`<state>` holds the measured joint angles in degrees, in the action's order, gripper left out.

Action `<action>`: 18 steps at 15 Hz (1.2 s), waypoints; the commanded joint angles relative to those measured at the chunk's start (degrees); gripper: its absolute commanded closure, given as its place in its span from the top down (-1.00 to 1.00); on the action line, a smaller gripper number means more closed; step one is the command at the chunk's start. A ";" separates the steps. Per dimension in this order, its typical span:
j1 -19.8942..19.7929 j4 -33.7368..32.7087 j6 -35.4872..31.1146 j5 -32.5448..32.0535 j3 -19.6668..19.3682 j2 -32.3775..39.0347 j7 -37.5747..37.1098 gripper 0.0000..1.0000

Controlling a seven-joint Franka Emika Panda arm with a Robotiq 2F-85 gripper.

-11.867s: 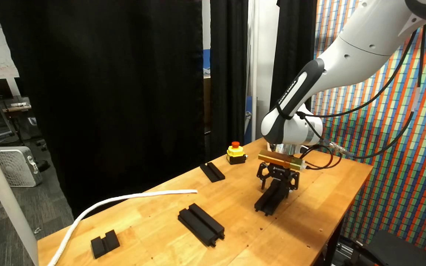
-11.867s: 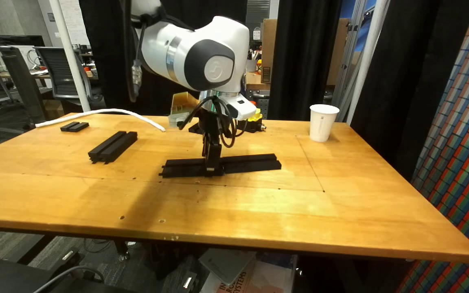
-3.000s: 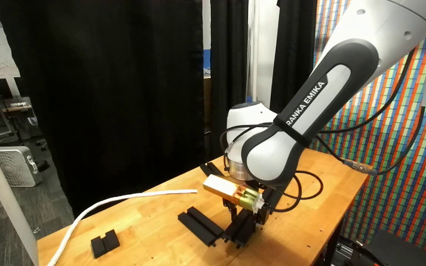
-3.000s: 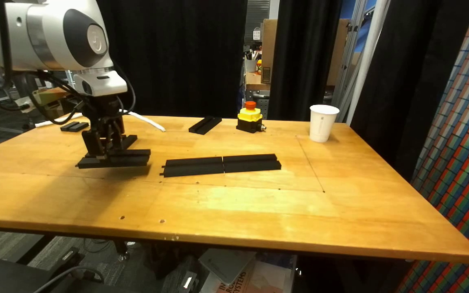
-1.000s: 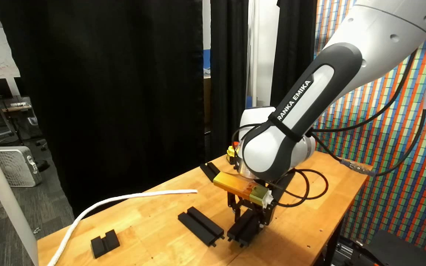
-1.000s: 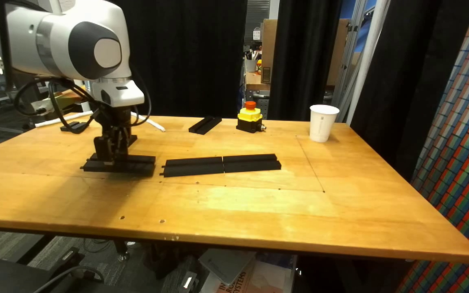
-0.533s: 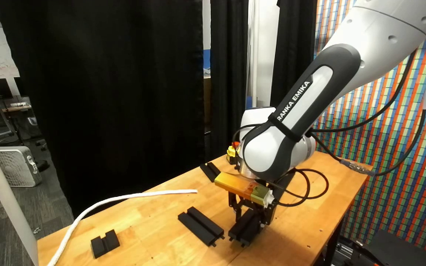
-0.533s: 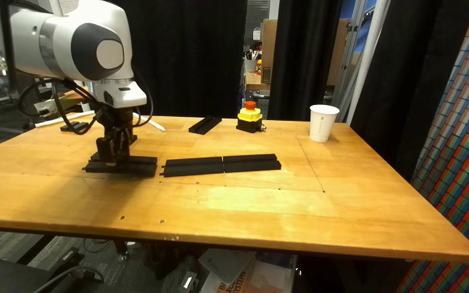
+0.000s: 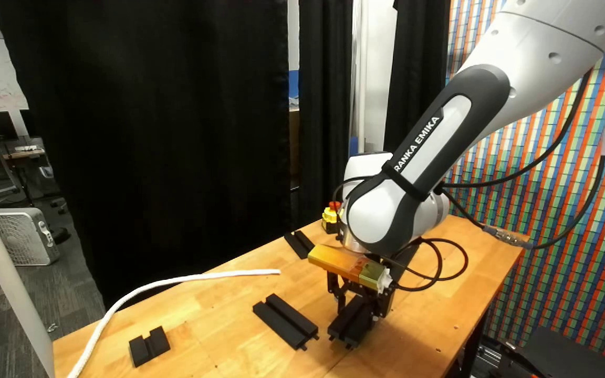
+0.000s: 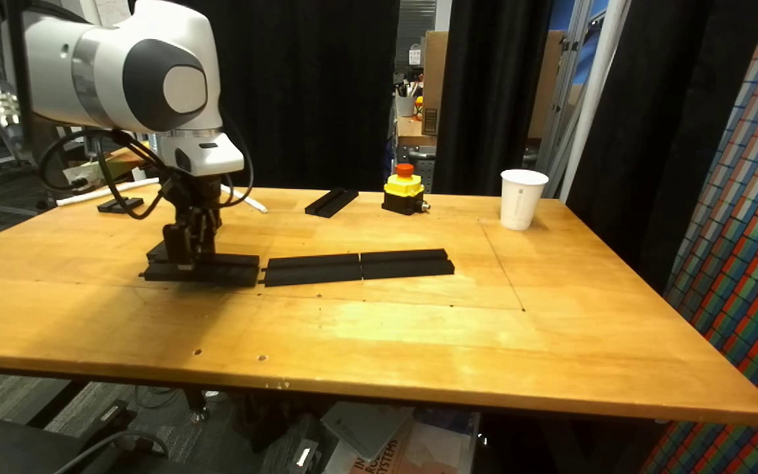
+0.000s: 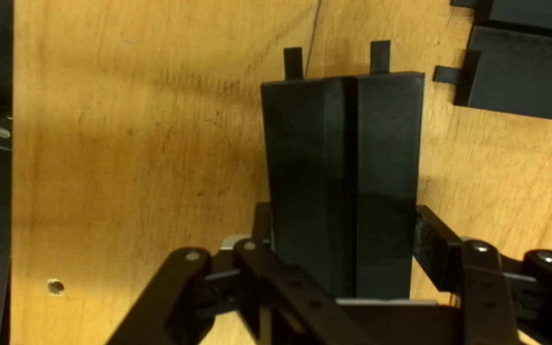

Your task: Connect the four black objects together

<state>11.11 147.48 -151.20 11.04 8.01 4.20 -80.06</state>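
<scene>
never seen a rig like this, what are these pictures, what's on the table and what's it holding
It's a robot arm with a two-fingered gripper. Two pictures are taken from outside it; the third comes from its wrist, looking down past the gripper. The gripper holds a grooved black bar by its long sides. On the wooden table, two similar bars lie end to end; another bar lies apart. There's also a small black block, flat slab, white cord, red and yellow button and white cup.
</scene>
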 commanded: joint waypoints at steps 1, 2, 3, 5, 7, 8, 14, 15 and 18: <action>-0.64 -0.41 0.86 -2.71 -0.61 -0.51 0.45 -0.06; -0.71 -0.51 0.93 -3.23 -0.76 -0.40 0.41 -0.06; -0.84 -0.57 1.04 -3.52 -0.92 -0.39 0.74 -0.06; -1.00 -0.70 1.07 -3.74 -1.13 -0.23 1.20 -0.06; -1.17 -0.83 1.06 -3.58 -1.21 -0.07 1.79 -0.06; -1.24 -0.86 0.99 -3.25 -1.17 0.02 2.09 -0.06; -1.31 -0.93 0.72 -2.37 -1.02 0.25 3.04 -0.06; -1.32 -0.84 0.62 -2.32 -1.03 0.26 3.08 -0.06; -1.36 -0.70 0.57 -2.20 -1.07 0.26 2.98 -0.06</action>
<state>10.34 147.39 -151.09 8.07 6.91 4.50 -78.47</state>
